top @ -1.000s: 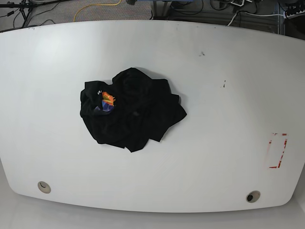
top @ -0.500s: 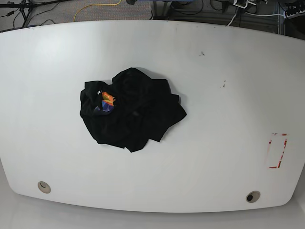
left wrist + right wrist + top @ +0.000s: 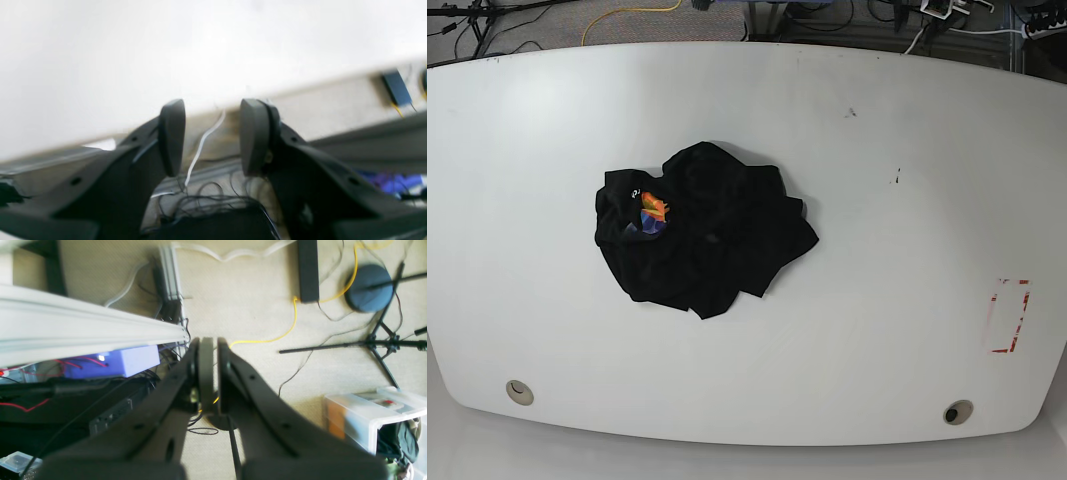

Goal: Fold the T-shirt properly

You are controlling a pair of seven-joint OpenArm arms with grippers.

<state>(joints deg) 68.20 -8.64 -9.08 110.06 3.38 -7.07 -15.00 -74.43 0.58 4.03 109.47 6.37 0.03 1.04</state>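
T-shirt: the black T-shirt lies crumpled in a heap on the white table, left of centre in the base view, nothing folded yet
Print: its small orange, yellow and blue-purple graphic shows near the heap's left end
Long axis: the heap runs roughly from upper left to lower right in the base view, with a loose flap reaching toward the right
Left fingers: the left gripper has its fingers apart with nothing between them; it looks past the table edge at floor cables, and no cloth is in its view
Right fingers: the right gripper has its fingers pressed together and empty; its view shows carpet, a yellow cable and a stand's legs, not the table top
Which arm is nearer: the left gripper just shows at the top right edge of the base view, and both are well apart from the garment; the heap sits on the side of the right arm, so I judge that arm the nearer
In the way: nothing stands between table edge and heap; a red-outlined marking lies far off at the right, and two round grommets sit near the front edge
Next move calls for: both arms reaching in over the table to spread the heap flat before any fold
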